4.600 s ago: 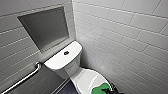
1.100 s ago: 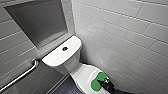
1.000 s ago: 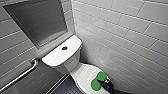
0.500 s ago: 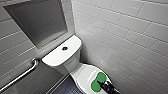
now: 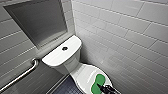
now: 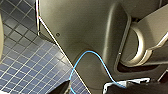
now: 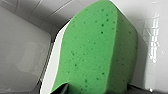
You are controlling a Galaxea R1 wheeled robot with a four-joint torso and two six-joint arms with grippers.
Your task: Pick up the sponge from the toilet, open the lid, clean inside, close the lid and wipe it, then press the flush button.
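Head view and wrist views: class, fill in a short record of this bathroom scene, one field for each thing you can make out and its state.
sponge: green, lying on the lid, toward its front
lid: white, closed
flush button: dark, round, centre of the tank top
right hand: at the sponge's near end; grip unclear
grab bar: metal, slanting, beside the tank top
floor: small dark blue tiles

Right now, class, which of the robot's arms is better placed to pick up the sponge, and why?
Right. The right gripper is at the green sponge lying on the closed lid, and its wrist view has the sponge close up. The left wrist view faces blue floor tiles.
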